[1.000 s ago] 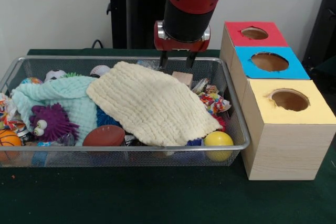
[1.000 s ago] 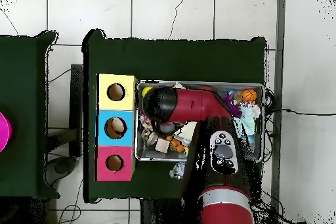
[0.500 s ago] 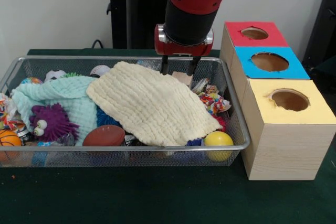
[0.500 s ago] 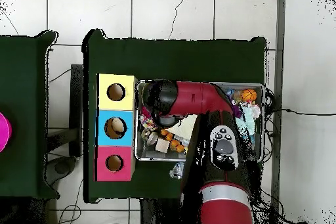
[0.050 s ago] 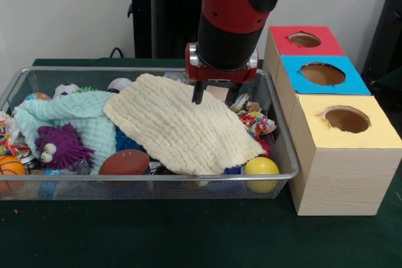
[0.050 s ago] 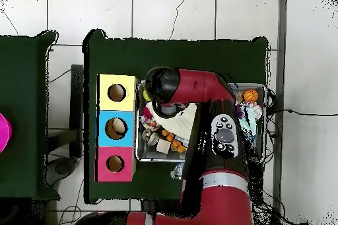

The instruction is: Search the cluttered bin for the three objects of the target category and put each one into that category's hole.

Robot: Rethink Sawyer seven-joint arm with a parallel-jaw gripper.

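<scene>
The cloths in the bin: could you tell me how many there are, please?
2: a cream cloth spread over the middle, under the gripper, and a mint cloth to its left in the front view. Others may be buried.

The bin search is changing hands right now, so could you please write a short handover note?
Claw: open, empty, hanging over the far right edge of the cream cloth in the wire bin.
Things: the cream cloth and a mint cloth hide much of the clutter; a yellow ball, brown football and purple spiky toy show at the front.
Done: nothing seen delivered.
Left: find three items, drop them into the right hole of the box.
</scene>
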